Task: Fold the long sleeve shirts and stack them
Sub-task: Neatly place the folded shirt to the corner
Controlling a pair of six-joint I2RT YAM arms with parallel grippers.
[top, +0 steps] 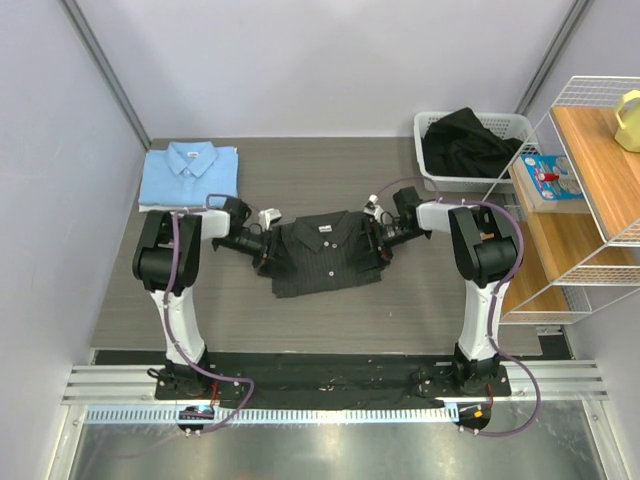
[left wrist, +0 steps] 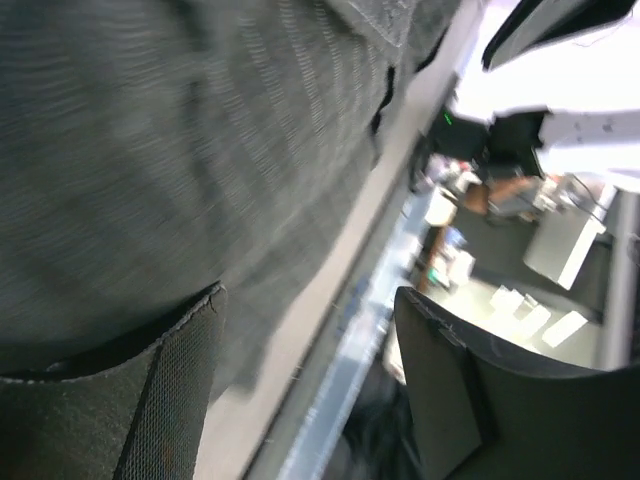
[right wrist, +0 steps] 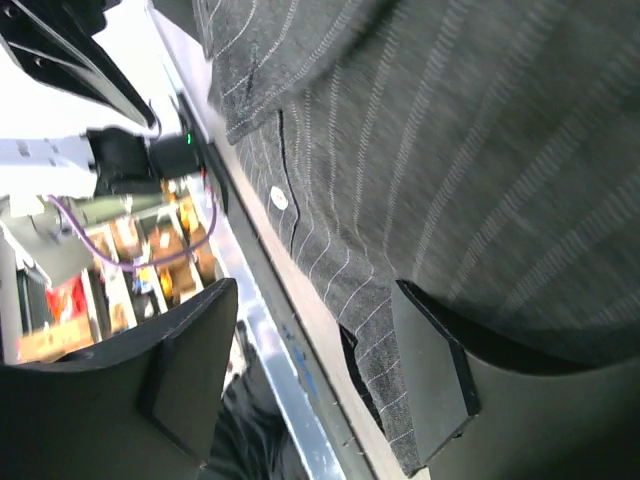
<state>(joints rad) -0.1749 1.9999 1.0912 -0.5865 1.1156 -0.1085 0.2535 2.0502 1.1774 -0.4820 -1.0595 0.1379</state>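
Jaws on both arms stand open in the wrist views, each pair spread low over the table (top: 330, 170) at one side edge of the pinstriped shirt (top: 325, 252), which lies between them. We judge its folding done: it is a compact rectangle, dark charcoal with fine pale stripes. Stacking looks like the step in hand. Next, the right jaws alone must close on it to adjust it on the table, before it goes out beyond the left jaws onto the folded light blue shirt (top: 190, 175). Its collar (top: 322, 228) faces up, and one pale button (right wrist: 279, 198) shows beside the right jaws.

Overhead view; both wrist views close on pinstriped shirt (top: 325, 258)
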